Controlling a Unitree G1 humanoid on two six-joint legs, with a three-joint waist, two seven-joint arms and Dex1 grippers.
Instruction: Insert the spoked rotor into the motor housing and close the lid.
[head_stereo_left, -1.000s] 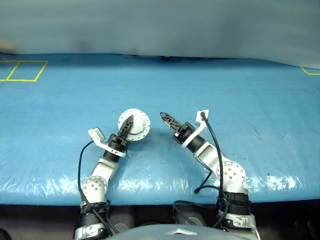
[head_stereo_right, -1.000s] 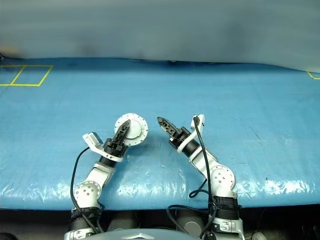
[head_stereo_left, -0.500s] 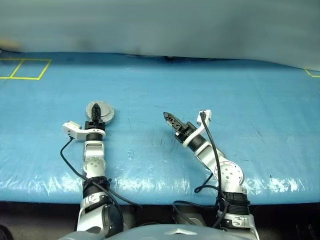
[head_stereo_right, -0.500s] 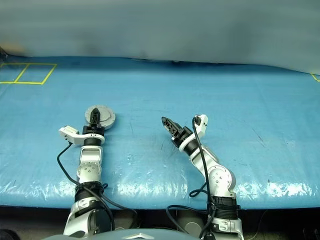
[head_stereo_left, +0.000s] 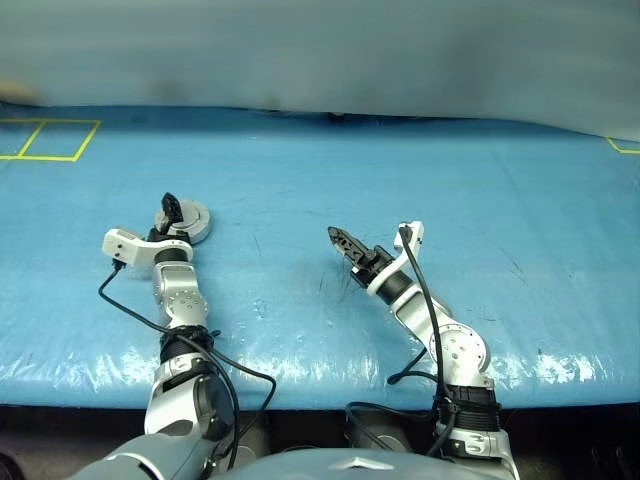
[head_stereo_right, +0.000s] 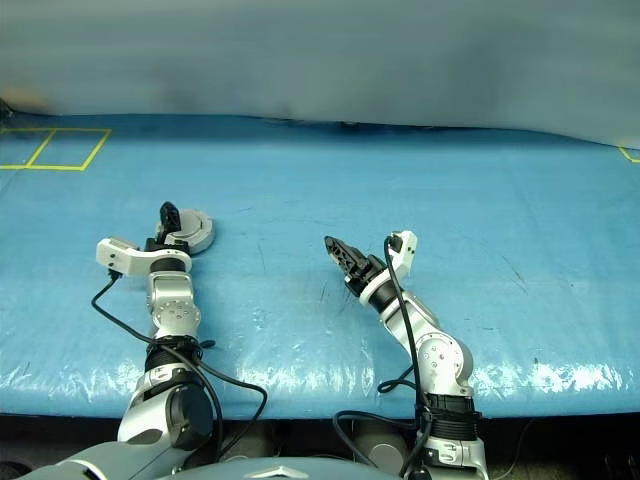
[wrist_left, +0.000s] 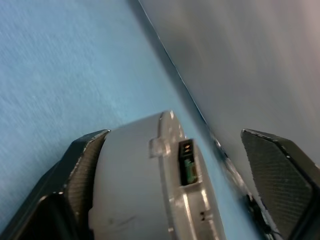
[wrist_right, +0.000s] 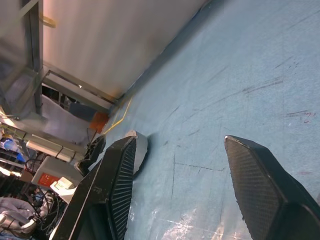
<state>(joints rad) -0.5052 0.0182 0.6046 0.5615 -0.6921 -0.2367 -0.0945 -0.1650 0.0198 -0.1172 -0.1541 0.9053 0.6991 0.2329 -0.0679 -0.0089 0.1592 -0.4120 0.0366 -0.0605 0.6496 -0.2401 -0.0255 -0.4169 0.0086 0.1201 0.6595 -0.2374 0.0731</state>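
Housing (head_stereo_left: 187, 222) rests closed, plain grey lid up, on the blue table (head_stereo_left: 400, 180). Your left gripper (wrist_left: 175, 190) stands spread around it; back straight out. The right gripper (head_stereo_left: 338, 238), well right of the housing, is parted and empty.

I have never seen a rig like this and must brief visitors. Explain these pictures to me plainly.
A two-armed humanoid robot is working over a blue table. Two pictures come from cameras in its head, looking down over its arms; two come from cameras on its wrists, looking along each hand's black fingers. The left hand is at a round grey metal motor housing with its lid closed, lying on the table. The left wrist view shows that housing up close between spread fingers, one of them against it. The right hand hovers open and holds nothing.
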